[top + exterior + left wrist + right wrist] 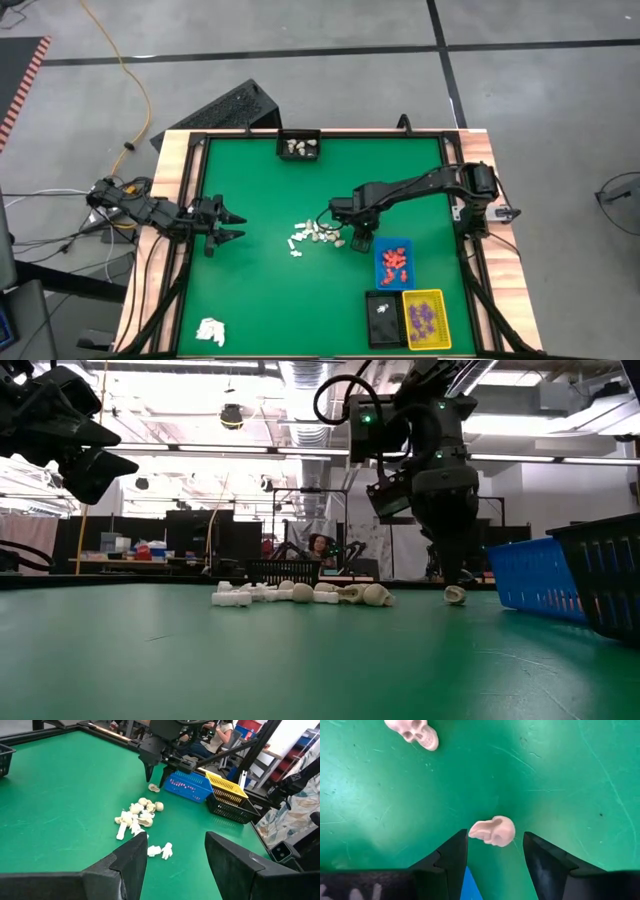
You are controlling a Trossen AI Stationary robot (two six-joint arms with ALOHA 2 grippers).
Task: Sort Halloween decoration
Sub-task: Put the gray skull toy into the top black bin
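Right end effector open — straddling cream skull.

White paper wad near table corner.

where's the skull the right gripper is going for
The cream skull lies on the green mat between the open fingers of the right gripper, near the table's middle in the high view, just beside the blue tray.

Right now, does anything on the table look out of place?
Yes: a white wad lies alone at the mat's near-left corner, far from the trays. One cream skull sits apart from the pile, between the open right gripper's fingers.
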